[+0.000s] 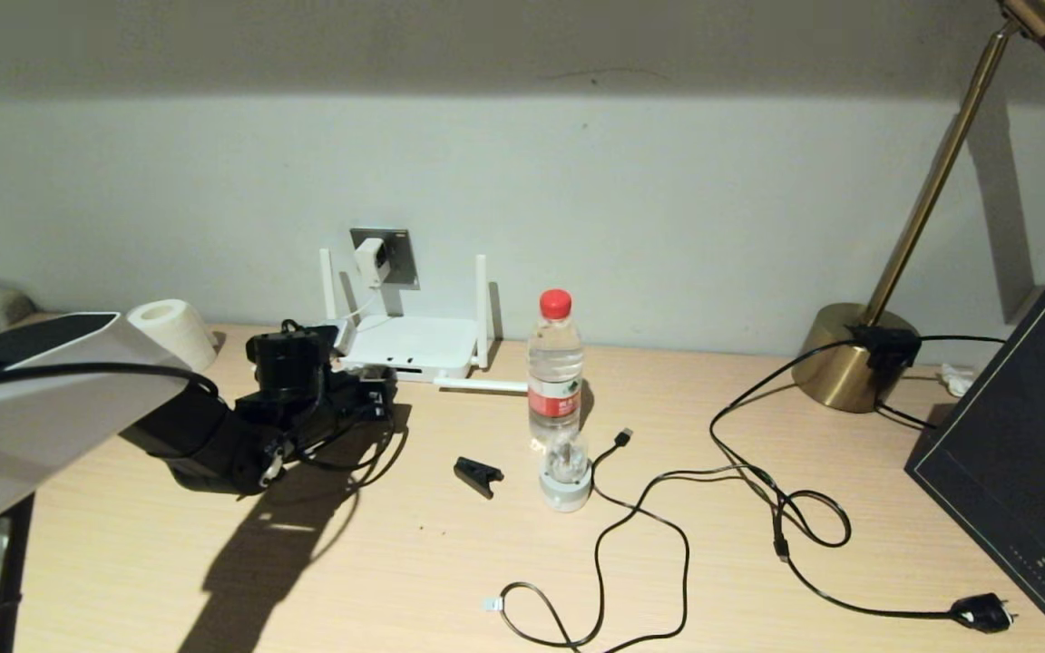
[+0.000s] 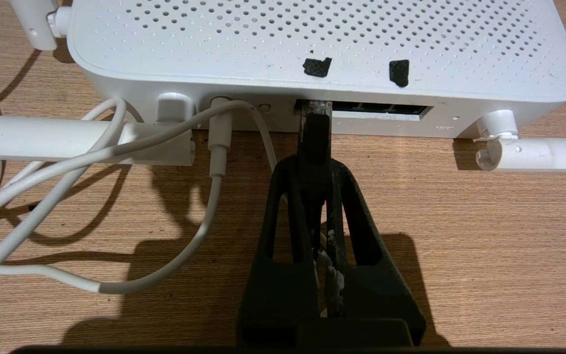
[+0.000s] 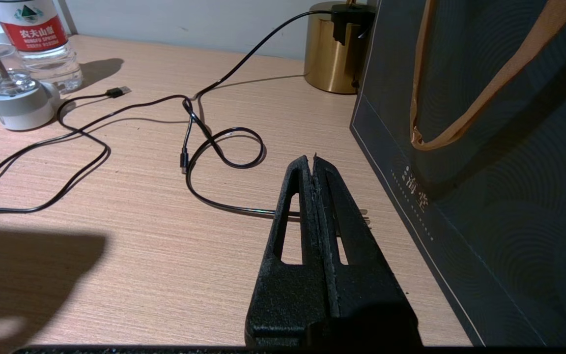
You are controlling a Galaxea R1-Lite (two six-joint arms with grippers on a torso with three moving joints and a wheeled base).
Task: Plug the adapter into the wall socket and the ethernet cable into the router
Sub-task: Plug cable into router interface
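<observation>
Item: my left gripper (image 2: 315, 167) pinching ethernet cable (image 2: 315, 132) plug, clear tip in router (image 2: 312, 44) port; my right gripper (image 3: 314, 162) pressed together, parked.

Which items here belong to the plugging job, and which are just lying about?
Job: adapter in wall socket; ethernet cable plug held at router port by left gripper.
Lying about: water bottle, brass lamp, USB cable, dark bag, tissue roll.

The router (image 1: 414, 346) sits on the worktop (image 1: 450, 562) against the wall, below the wall socket (image 1: 386, 257) holding the adapter (image 1: 370, 260). A water bottle (image 1: 555, 363) stands to its right, the lamp base (image 1: 854, 356) farther right.
</observation>
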